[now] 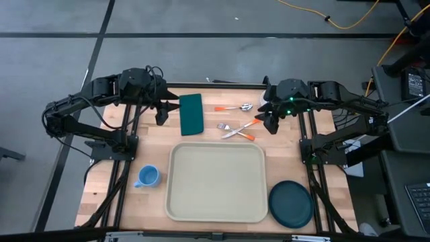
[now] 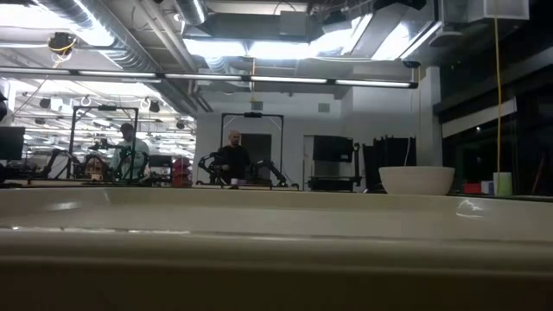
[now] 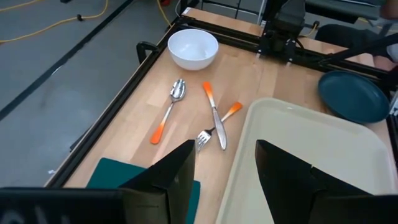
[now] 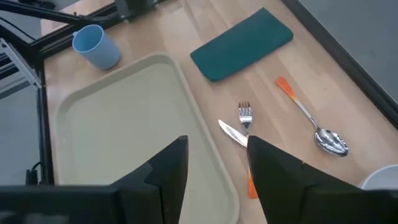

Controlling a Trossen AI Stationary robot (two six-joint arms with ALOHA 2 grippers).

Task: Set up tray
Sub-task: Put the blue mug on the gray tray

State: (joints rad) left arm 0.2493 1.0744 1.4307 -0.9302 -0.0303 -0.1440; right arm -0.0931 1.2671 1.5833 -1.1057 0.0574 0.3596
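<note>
We see the tray (image 1: 216, 181) lying flat on the desk (image 1: 201, 138), below and between both pincers. The left pincer (image 1: 161, 114) hovers beside the green napkin (image 1: 191, 113), parted and empty; the right pincer (image 1: 270, 124) hangs near the cutlery (image 1: 236, 130), likewise parted and empty.

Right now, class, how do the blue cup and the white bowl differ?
The blue cup is small, light blue and has a handle; the white bowl is wider, shallower and has none. The cup stands left of the tray; the bowl sits at the table's far right corner. Both stand upright and look empty.
</note>
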